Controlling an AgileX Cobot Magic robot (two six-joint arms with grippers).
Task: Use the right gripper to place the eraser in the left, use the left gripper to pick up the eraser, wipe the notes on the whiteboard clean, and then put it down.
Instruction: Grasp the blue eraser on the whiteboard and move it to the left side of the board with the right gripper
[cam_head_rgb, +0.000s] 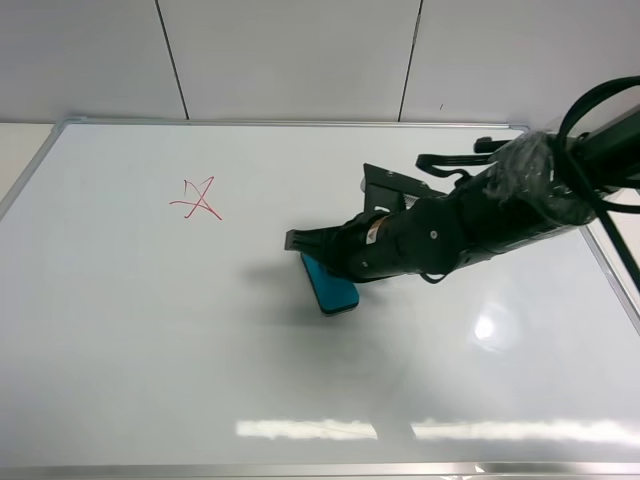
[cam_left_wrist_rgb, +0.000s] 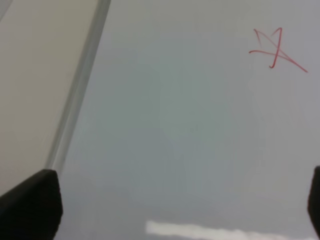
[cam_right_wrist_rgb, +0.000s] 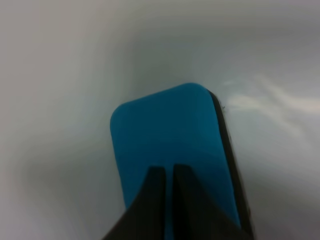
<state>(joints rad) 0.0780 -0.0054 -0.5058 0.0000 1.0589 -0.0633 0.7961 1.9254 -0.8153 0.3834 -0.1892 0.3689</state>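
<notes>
The whiteboard fills most of the exterior high view. The red notes sit at its upper left and also show in the left wrist view. The teal eraser lies near the board's middle. My right gripper is right over it; in the right wrist view its jaws stand almost together over the eraser's blue top face, not around it. I cannot tell if they touch it. My left gripper is open and empty above the board's left part; it is out of the exterior high view.
The board's silver frame runs along the left side, with a beige table surface beyond it. A tiled wall stands behind the board. The right arm's black cables loop at the right.
</notes>
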